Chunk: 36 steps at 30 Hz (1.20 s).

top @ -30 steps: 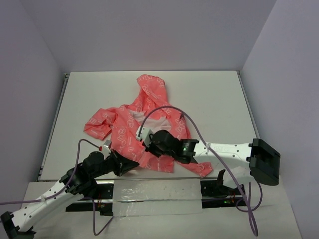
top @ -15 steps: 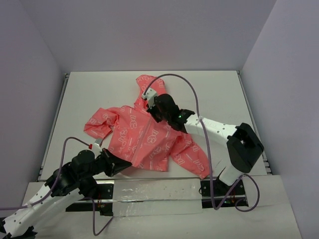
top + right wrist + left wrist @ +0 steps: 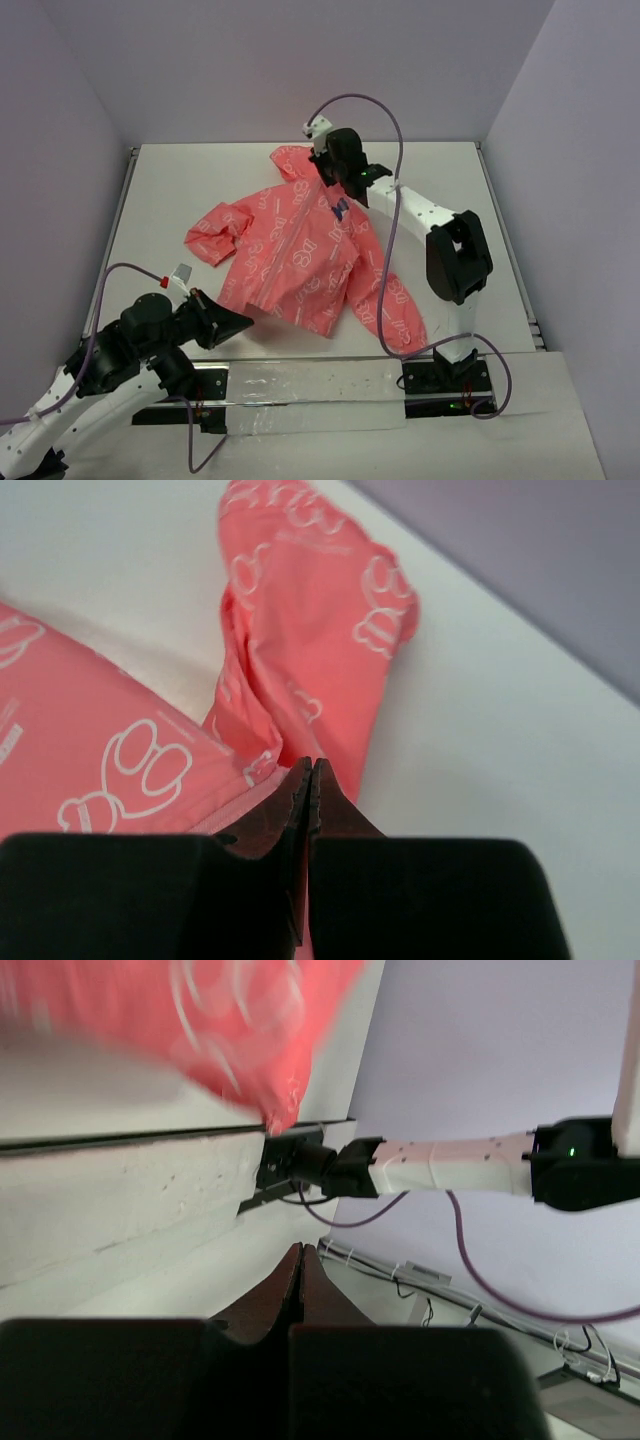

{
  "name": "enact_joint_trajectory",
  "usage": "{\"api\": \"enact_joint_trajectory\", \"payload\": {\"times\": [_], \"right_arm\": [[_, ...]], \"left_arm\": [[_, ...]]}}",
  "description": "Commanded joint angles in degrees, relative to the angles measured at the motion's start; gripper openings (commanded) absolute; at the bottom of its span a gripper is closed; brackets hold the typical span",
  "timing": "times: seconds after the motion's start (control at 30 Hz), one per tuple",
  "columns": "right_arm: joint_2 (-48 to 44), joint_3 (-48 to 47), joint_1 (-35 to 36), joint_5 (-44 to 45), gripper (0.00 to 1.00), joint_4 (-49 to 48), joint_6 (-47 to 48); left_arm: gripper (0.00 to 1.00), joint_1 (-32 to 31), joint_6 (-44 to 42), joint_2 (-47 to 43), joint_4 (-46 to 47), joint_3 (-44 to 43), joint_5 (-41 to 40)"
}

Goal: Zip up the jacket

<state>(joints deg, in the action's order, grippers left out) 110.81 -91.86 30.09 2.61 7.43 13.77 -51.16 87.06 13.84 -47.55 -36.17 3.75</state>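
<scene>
The coral-pink jacket [image 3: 300, 255] lies front-up in the middle of the white table, its front closed along the zipper line [image 3: 288, 255], with the dark blue emblem [image 3: 341, 209] on the chest. My right gripper [image 3: 323, 184] is shut at the top of the zipper by the collar, just below the hood [image 3: 293, 160]. In the right wrist view the pink zipper tape [image 3: 240, 798] runs into the closed gripper [image 3: 312, 765], and the pull itself is hidden. My left gripper [image 3: 243, 322] is shut and empty, just off the bottom hem. It also shows in the left wrist view [image 3: 302, 1248], well apart from the blurred jacket [image 3: 250, 1030].
Grey walls close in the table on the left, back and right. A clear strip [image 3: 310, 385] lies along the near edge between the arm bases. The right arm's purple cable [image 3: 385, 110] arcs above the far side. The right arm's base mount [image 3: 300, 1165] shows in the left wrist view.
My right gripper has run from the bottom hem up to the collar, closing the front. The jacket has slid away from the near edge. My left gripper has come off the hem.
</scene>
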Motion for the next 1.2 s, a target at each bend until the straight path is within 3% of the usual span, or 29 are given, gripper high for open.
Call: {"api": "enact_joint_trajectory", "payload": {"times": [0.0,0.17,0.43,0.47,0.5,0.53,0.6,0.63,0.67,0.7,0.8,1.0,1.17], "right_arm": [[1.5,-9.7,-6.9,6.2,0.0,-1.3,3.4],[-2.1,-11.1,-7.8,7.1,0.0,-1.0,5.0],[-16.1,2.1,-6.4,9.5,0.0,-3.5,4.1],[-18.2,4.8,-6.1,11.2,0.07,-4.0,3.8],[-20.1,7.2,-5.7,13.1,0.22,-4.7,3.3],[-22.0,9.2,-5.3,15.7,0.43,-5.0,2.2],[-25.7,12.7,-4.5,20.4,0.96,-5.2,-1.2],[-26.9,13.7,-4.3,23.7,1.0,-4.8,-2.8],[-28.6,14.9,-4.4,24.8,1.0,-4.0,-5.2],[-30.0,15.6,-4.4,26.7,1.0,-3.1,-7.2],[-34.4,18.0,-4.4,27.7,1.0,1.5,-14.8],[-42.1,22.3,-4.4,26.2,1.0,13.9,-26.3],[-47.5,27.2,-4.4,36.6,1.0,23.5,-37.3]], "left_arm": [[0.0,-0.5,-1.5,-0.8,-3.3,-2.4,3.3],[0.0,-0.5,-3.3,2.2,1.3,-1.6,3.3],[0.0,-0.4,-14.1,20.3,15.6,-6.9,-4.6],[0.0,-0.4,-15.5,22.2,15.6,-9.3,-6.5],[0.02,-0.4,-17.6,24.9,15.2,-12.1,-8.7],[0.16,-0.3,-20.4,28.2,14.0,-15.1,-10.9],[0.6,-0.2,-23.8,31.2,11.8,-20.9,-15.0],[0.73,-0.2,-26.1,32.8,11.4,-22.5,-16.7],[0.84,-0.1,-27.7,33.6,10.8,-24.6,-19.2],[0.89,-0.1,-28.5,34.1,10.6,-26.0,-20.9],[0.95,0.3,-31.9,33.8,10.9,-28.7,-26.5],[0.97,0.4,-37.2,28.8,14.2,-28.8,-36.6],[0.97,0.4,-42.6,23.3,15.1,-26.7,-41.6]]}}
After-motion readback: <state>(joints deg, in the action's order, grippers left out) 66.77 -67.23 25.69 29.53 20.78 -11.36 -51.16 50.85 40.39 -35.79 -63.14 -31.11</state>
